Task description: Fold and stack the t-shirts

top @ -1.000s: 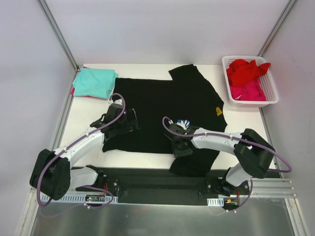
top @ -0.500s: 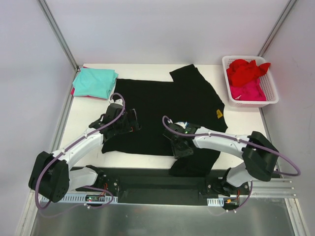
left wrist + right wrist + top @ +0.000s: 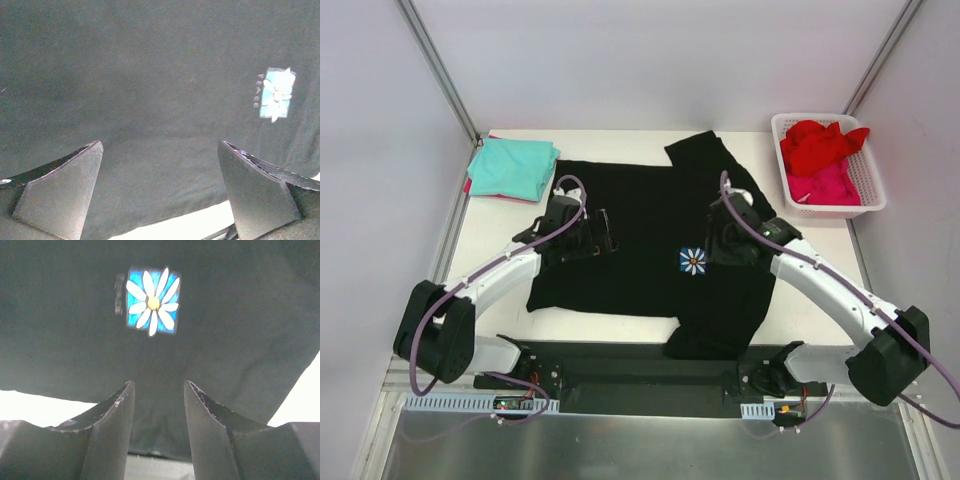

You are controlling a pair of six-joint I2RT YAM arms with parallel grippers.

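The black shirt point(image 3: 640, 250) lay spread flat across the middle of the overhead frame, its flower print point(image 3: 693, 261) just right of centre. My left gripper point(image 3: 603, 230) hung over the shirt's left half, fingers point(image 3: 60, 195) spread wide with nothing between them. My right gripper point(image 3: 722, 243) sat just right of the print, fingers point(image 3: 107, 430) partly apart and gripping nothing. The teal shirt point(image 3: 512, 168) lay folded at upper left. The red shirt point(image 3: 820, 143) and pink shirt point(image 3: 825, 186) filled the basket point(image 3: 876, 185) at upper right.
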